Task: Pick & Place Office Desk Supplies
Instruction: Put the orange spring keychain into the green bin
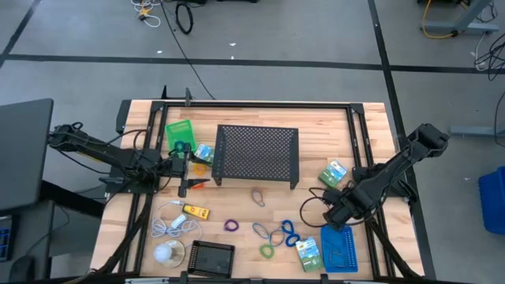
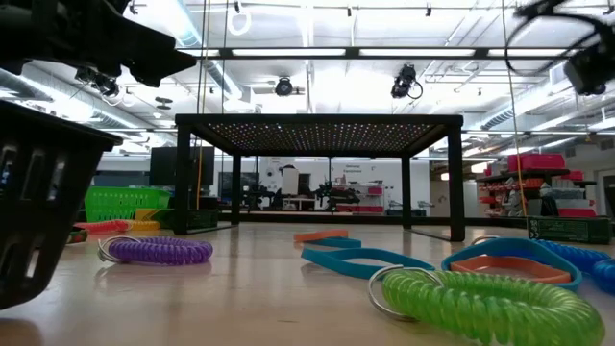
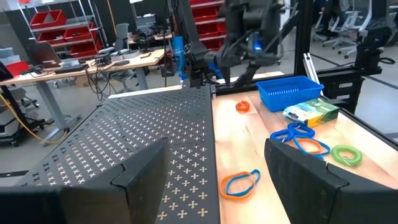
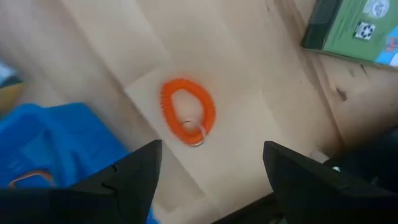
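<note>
Right gripper, fingers apart, poised above small orange coiled plastic loop; loop's long axis runs upper-left to lower-right, frame centre.

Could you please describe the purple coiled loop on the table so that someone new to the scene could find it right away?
Start at the black perforated stand in the middle of the table and move toward the front edge. Just ahead of its left half lies the purple loop, between the yellow block and a cluster of blue loops. It is the only purple one.

Grey floor, red shelf bins
</note>
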`<move>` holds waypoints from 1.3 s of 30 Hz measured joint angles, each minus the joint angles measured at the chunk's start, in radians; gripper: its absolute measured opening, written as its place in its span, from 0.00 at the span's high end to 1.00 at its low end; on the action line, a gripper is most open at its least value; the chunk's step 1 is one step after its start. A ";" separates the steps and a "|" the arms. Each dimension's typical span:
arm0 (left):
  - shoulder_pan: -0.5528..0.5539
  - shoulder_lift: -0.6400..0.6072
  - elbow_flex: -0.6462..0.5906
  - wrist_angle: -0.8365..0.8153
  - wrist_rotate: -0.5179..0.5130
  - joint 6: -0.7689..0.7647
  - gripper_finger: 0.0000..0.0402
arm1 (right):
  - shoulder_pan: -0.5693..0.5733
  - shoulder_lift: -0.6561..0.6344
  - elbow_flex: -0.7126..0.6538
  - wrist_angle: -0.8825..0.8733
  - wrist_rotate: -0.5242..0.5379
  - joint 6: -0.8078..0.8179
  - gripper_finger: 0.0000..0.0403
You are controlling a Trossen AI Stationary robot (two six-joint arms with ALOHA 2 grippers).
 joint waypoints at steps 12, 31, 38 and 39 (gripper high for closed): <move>0.000 0.000 0.000 0.006 0.000 -0.001 0.32 | -0.038 -0.106 -0.226 0.218 -0.002 -0.045 0.38; 0.000 0.001 0.000 0.005 0.000 -0.005 0.32 | -0.137 -0.075 -0.246 0.278 -0.017 -0.216 0.46; 0.000 0.001 0.000 0.005 0.000 -0.006 0.32 | -0.134 -0.028 -0.246 0.296 -0.055 -0.247 0.46; 0.000 0.001 0.000 0.004 0.000 -0.008 0.32 | -0.134 -0.026 -0.246 0.305 -0.058 -0.251 0.46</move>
